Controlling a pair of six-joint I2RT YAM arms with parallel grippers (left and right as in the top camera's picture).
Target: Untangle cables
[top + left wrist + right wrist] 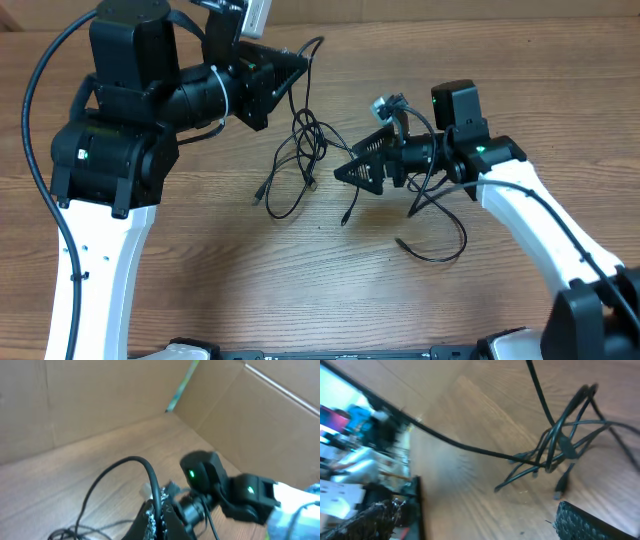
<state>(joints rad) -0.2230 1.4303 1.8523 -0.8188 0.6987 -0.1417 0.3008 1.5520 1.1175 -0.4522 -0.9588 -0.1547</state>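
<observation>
Cables (552,445) on wood-grain table (330,310), cardboard walls (100,400)

The black-and-white left arm (105,240) bends at its elbow and points its black 2-finger left gripper (298,62) to the right, jaws pinched together on a thin black cable (150,477). The black-and-white right arm (540,210) reaches leftward. Its black 2-finger right gripper (345,163) is spread wide, with nothing between its textured pads (590,522).

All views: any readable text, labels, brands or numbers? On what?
None readable.
Right wrist view: clutter past the table edge may carry print, but it is too blurred to read.
Cables: no lettering visible.
</observation>
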